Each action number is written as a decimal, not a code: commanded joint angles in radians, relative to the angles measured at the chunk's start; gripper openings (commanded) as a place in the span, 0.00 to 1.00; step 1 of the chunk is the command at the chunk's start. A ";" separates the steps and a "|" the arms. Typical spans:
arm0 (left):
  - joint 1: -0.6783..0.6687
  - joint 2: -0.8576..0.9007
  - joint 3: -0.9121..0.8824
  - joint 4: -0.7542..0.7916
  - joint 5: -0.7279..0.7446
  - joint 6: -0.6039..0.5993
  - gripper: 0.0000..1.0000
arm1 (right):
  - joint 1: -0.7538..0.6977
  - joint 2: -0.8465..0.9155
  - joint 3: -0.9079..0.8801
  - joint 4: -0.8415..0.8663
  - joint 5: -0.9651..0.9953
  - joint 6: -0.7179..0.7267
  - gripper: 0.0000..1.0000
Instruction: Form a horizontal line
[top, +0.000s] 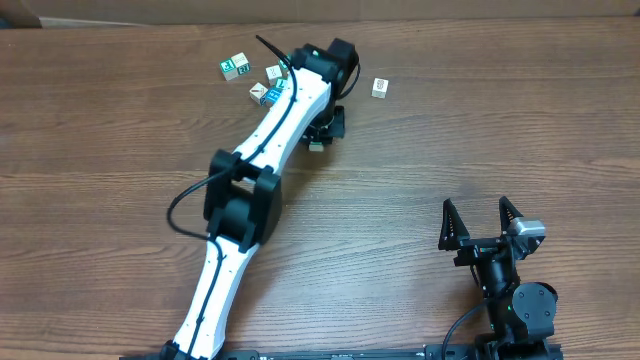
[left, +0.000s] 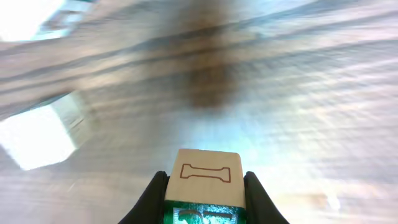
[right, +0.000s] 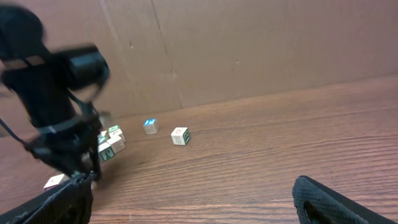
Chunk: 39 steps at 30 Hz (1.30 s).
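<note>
Outlined letter "I" on the top face of the cube (left: 203, 182).

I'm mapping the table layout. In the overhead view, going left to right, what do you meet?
Green-marked cube → blue-marked cube → left gripper holding a cube → lone pale cube → right gripper.

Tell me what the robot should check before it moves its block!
1. Left gripper has a block: ok, fingers sit on both sides of the held cube.
2. Grip finished squeezing: ok.
3. Right gripper out of the way: ok, open and near the table's front edge.
4. Other cubes lined up: not ok, the cluster is scattered and the lone cube sits apart.
5. Clear wrist view: not ok, the left wrist view is blurry.
</note>
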 joint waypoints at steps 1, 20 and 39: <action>-0.001 -0.205 0.011 -0.038 -0.009 -0.027 0.04 | -0.006 -0.007 -0.010 0.003 0.009 -0.001 1.00; -0.053 -0.440 -0.060 -0.240 -0.015 -0.220 0.04 | -0.006 -0.007 -0.010 0.003 0.009 -0.001 1.00; -0.140 -0.440 -0.624 0.317 -0.056 -0.359 0.07 | -0.006 -0.007 -0.010 0.003 0.009 -0.001 1.00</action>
